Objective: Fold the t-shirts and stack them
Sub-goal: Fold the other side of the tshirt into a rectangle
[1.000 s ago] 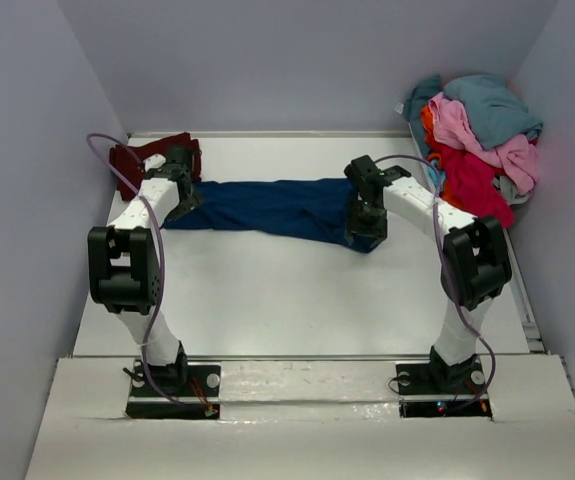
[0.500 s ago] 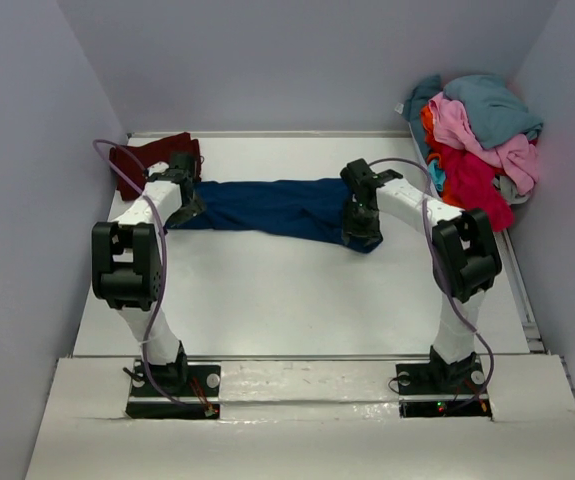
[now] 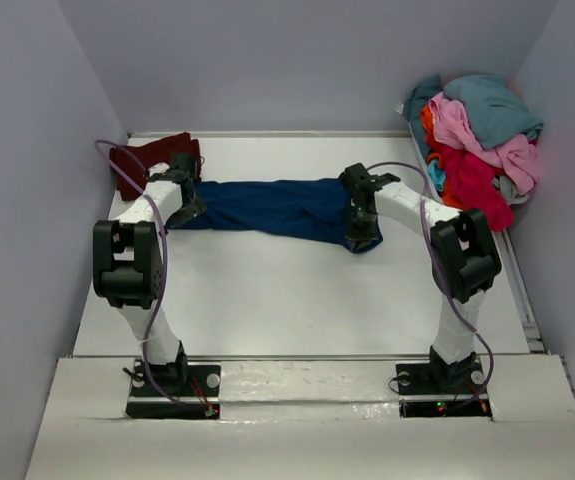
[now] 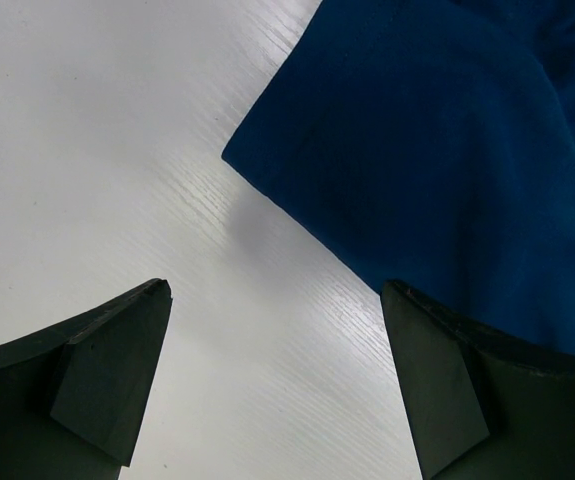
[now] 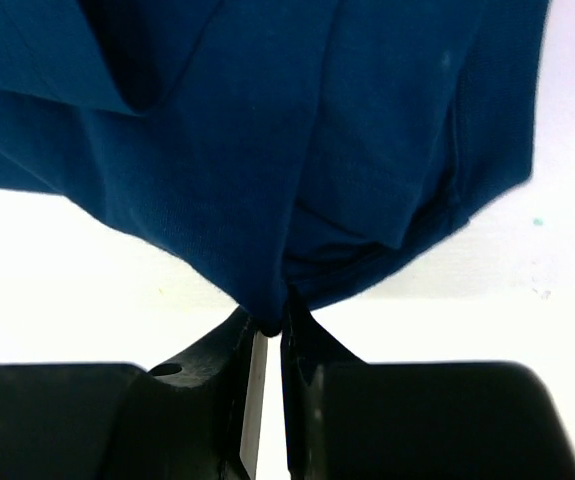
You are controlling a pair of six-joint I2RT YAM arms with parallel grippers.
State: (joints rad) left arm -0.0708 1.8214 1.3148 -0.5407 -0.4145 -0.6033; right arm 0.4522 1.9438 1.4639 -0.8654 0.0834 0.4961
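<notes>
Navy t-shirt [image 3: 277,208] is pinched at its right end by your R gripper [image 5: 267,325]: the fingers [image 5: 202,385] are pressed nearly together w/ a bunched fold of blue cloth caught at their tips, and the rest of the cloth spreads out ahead over the white table [image 3: 287,290]. Your L gripper [image 4: 275,300] is spread wide w/ only bare tabletop between its fingers. One corner of the shirt lies just ahead of it, and the cloth runs past one finger; can't tell if they touch. From above, the shirt lies as a long, rumpled band across the table's far half, btwn both arms. Just behind the L gripper sits a maroon t-shirt [image 3: 152,155] in the far-left corner; the arm hides whether it meets the navy one. At the far right, a pile of t-shirts [image 3: 477,130], teal, pink, red & orange, is heaped against the wall, near your R arm's elbow.
</notes>
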